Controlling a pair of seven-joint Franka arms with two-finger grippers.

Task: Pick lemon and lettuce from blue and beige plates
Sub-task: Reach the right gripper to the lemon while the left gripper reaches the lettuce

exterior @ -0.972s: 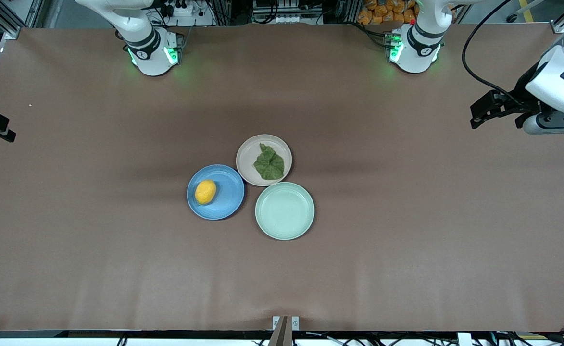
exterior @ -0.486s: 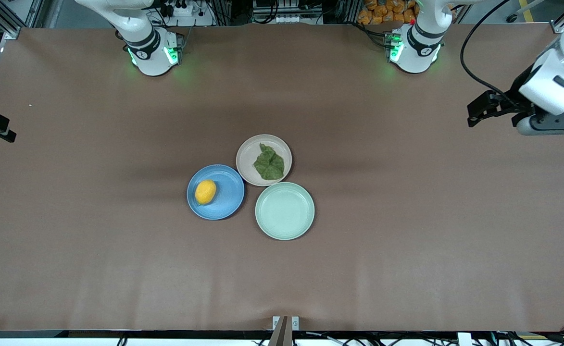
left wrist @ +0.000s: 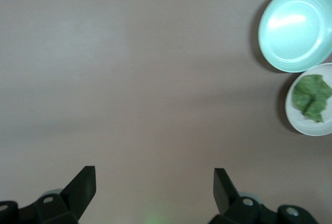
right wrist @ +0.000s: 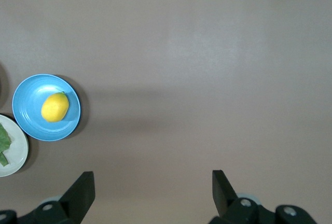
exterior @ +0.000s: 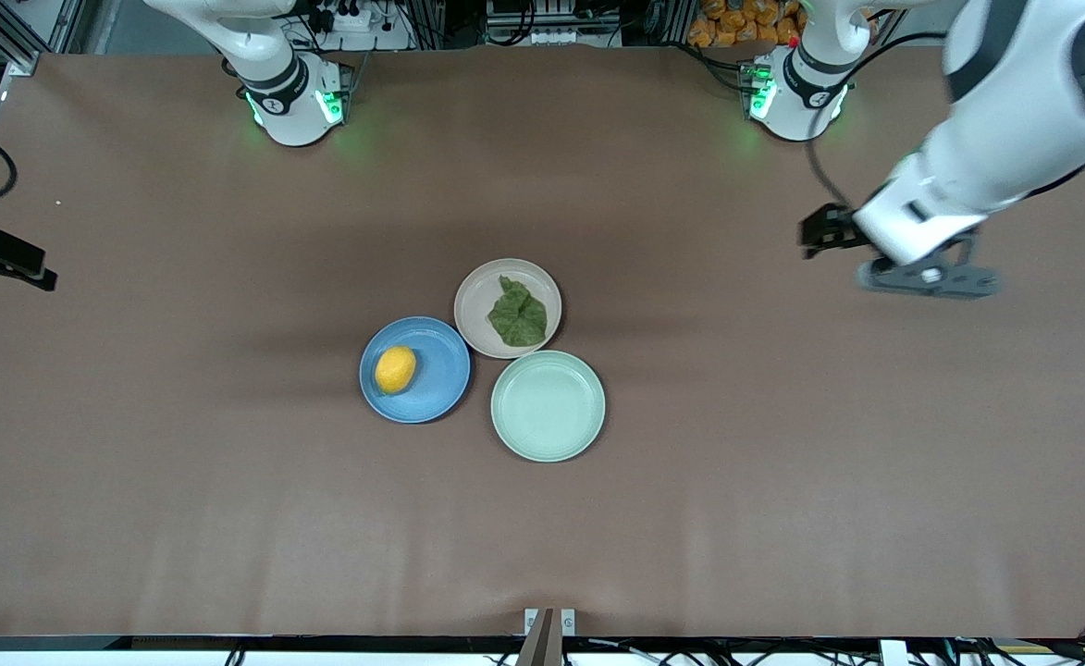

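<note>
The lemon [exterior: 395, 369] lies on the blue plate [exterior: 440, 375] in the middle of the table. The lettuce [exterior: 517, 314] lies on the beige plate [exterior: 475, 305], which touches the blue plate. My left gripper [exterior: 817, 233] is open and empty, up in the air over bare table toward the left arm's end. Its wrist view [left wrist: 154, 176] shows the lettuce [left wrist: 311, 97] on the beige plate [left wrist: 291, 120] far off. My right gripper [exterior: 38, 275] is open and empty, high over the right arm's end. Its wrist view [right wrist: 153, 175] shows the lemon [right wrist: 54, 107] on the blue plate [right wrist: 31, 92].
A pale mint-green plate [exterior: 548, 405], with nothing on it, sits beside both plates and nearer to the front camera; it also shows in the left wrist view [left wrist: 295, 27]. Brown table cloth [exterior: 782, 462] lies around the plates.
My left arm has swung in from the table's end toward the plates. My right gripper has shifted slightly inward. The plates, lemon and lettuce have not moved.
</note>
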